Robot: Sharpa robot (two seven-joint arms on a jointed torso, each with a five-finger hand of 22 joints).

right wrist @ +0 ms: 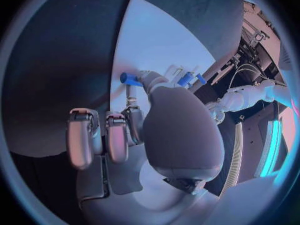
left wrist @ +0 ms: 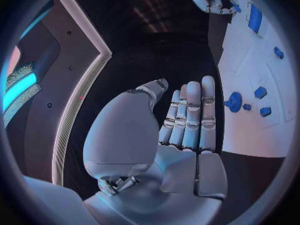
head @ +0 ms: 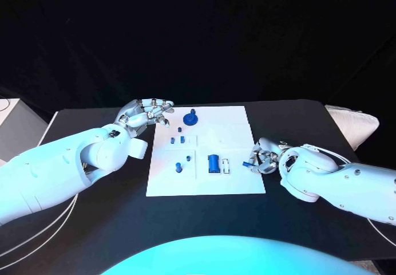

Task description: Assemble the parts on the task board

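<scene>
The white task board (head: 206,129) lies in the middle of the black table. My right hand (head: 265,156) hovers at the board's right edge and pinches a small blue cylindrical part (right wrist: 129,78) between thumb and a finger; its other fingers (right wrist: 84,135) are curled. My left hand (head: 149,113) sits at the board's far left corner, fingers straight and holding nothing, as its palm (left wrist: 187,130) shows. On the board are a blue round knob (head: 191,119), four small blue pieces (head: 177,139), a blue peg (head: 178,167) and a larger blue block (head: 214,164).
A white rectangular frame (head: 225,166) lies beside the blue block. A white padded object (head: 355,123) sits at the table's far right corner and a white box (head: 16,126) stands off the left side. Cables (head: 50,223) hang under my left arm.
</scene>
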